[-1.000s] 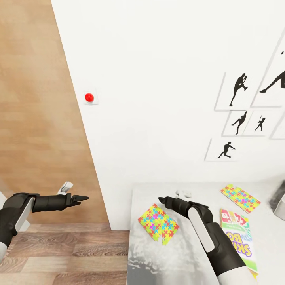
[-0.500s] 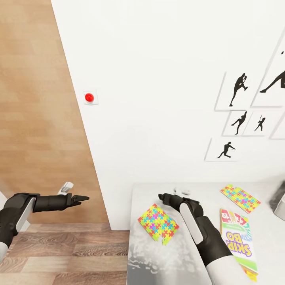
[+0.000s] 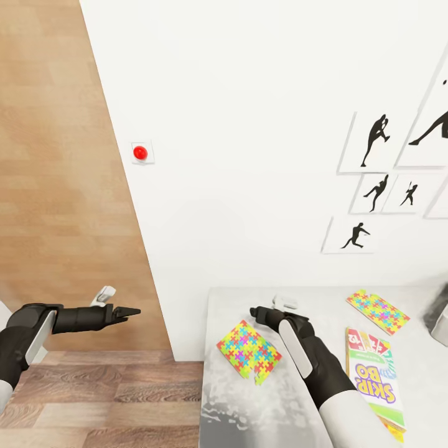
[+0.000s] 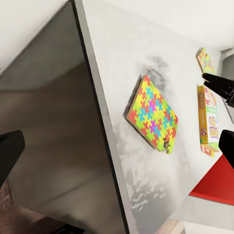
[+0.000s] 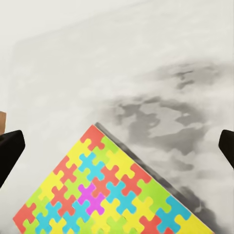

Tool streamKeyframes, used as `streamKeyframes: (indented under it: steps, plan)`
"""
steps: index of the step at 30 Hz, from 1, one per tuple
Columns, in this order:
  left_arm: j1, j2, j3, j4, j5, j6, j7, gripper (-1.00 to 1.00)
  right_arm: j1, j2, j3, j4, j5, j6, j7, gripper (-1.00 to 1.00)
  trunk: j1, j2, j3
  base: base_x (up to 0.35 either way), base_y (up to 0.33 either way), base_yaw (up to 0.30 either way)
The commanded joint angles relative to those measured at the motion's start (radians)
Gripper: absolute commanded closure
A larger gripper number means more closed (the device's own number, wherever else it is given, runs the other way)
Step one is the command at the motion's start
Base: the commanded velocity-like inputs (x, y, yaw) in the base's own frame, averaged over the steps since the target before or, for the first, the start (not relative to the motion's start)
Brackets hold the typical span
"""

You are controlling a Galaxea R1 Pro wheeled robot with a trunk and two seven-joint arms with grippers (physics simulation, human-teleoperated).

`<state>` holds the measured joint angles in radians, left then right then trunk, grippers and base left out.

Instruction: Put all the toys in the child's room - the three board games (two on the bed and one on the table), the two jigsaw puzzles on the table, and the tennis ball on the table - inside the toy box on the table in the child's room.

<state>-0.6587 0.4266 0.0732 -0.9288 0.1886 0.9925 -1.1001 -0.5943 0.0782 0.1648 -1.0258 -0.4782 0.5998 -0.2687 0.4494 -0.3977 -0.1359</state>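
The long desk with a pale grey-white top (image 3: 298, 410) stood against the white wall. On it lay a flat square jigsaw puzzle (image 3: 249, 351) made of yellow, green, pink and blue pieces, near the desk's left edge. One of its corners looked a bit broken or bent. A second puzzle just like it (image 3: 378, 311) lay farther to the right, close to the wall. Straight in front of this second one, nearer the robot, lay a thick game box with big lettering, white and green on top with red and yellow at the ends (image 3: 375, 373). A bit of something grey (image 3: 438, 320) showed at the right edge of the head view; I could not tell what it was.

The right gripper (image 3: 255, 311) hung over the desk, just past the far corner of the first puzzle and not touching it. In the right wrist view its two black fingertips (image 5: 9, 151) sat far apart at the sides, with the puzzle (image 5: 105, 187) and the bare desk top between them. So this hand was spread and held nothing.

The left gripper (image 3: 129, 312) was off to the left of the desk, over the wood-plank floor (image 3: 106, 398). Its fingers were spread apart and empty.

Black sports pictures (image 3: 376, 186) and a small red button (image 3: 140, 152) were on the wall.
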Motion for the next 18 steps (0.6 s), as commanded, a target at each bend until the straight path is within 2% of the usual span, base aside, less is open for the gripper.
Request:
streamKeyframes:
  steps: [1, 4, 9, 18]
  plan:
    - [-0.001, 0.0, 0.0, 0.0, 0.0, -0.001, -0.003, -1.0, -0.001, 0.0, 0.002, -0.001, -0.01, 0.003, -0.009, -1.0, 0.001, -0.002, -0.003, 0.0, 0.0, 0.0]
    - [-0.001, 0.0, 0.0, 0.0, 0.0, -0.006, -0.003, -1.0, -0.001, 0.001, 0.01, -0.001, -0.01, 0.005, -0.008, -1.0, 0.001, -0.002, -0.008, 0.0, 0.0, 0.0]
    - [-0.001, 0.0, 0.0, 0.001, 0.0, -0.009, -0.003, -1.0, -0.001, 0.0, 0.049, -0.001, -0.01, 0.006, -0.007, -1.0, 0.001, -0.002, -0.015, 0.0, 0.0, 0.0]
    - [-0.001, 0.001, 0.002, 0.0, 0.0, -0.009, -0.004, -1.0, -0.001, 0.0, 0.057, -0.002, -0.013, 0.01, -0.008, -1.0, 0.001, -0.002, -0.03, 0.0, 0.0, 0.0]
